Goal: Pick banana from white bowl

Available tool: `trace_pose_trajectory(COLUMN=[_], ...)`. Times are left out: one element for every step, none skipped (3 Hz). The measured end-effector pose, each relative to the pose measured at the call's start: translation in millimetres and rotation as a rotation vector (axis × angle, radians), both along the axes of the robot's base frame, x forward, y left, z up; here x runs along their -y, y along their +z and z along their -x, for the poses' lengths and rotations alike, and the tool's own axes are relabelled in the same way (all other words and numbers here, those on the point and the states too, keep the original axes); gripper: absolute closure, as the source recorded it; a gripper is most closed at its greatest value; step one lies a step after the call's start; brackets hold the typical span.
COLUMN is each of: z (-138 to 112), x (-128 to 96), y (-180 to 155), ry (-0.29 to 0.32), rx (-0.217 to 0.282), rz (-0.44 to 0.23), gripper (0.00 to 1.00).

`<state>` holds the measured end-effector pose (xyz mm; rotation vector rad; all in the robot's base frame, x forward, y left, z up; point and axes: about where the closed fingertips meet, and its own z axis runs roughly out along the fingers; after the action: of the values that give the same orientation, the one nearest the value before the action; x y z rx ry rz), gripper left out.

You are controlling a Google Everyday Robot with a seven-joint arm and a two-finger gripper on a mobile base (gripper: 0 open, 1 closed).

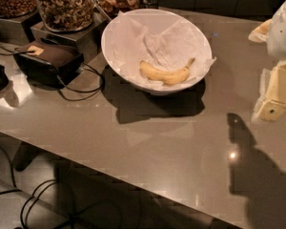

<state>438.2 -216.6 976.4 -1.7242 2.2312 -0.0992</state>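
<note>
Gripper [275, 92] hangs at the right edge of the view, above the grey countertop [148, 147] and well apart from the bowl. Whether it is open or closed I cannot tell, but it holds nothing from the task.

On the countertop the white bowl [106, 44] stands tilted toward the camera, lined with crumpled white paper [174, 42]. Behind it to the left are glass jars of nuts [66, 6], and in front of them a dark box [47, 61] with a black cable.

Inside the bowl, on its lower near side, lies the banana [166, 74]. From the gripper it lies to the left and a little farther away. Its long axis runs nearly left to right, and the brownish stem tip points up and right, toward the gripper side. I judge the reach is not yet begun; the gripper should close across the banana's short width.
</note>
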Motion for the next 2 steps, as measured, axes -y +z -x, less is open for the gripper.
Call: trace_pose_trajectory(z=[0, -12], x=[0, -9], y=[0, -2], ry=[0.0, 0.013], rx=[0.0, -0.031], rz=[0.0, 0.038], gripper=[0.0, 0.0])
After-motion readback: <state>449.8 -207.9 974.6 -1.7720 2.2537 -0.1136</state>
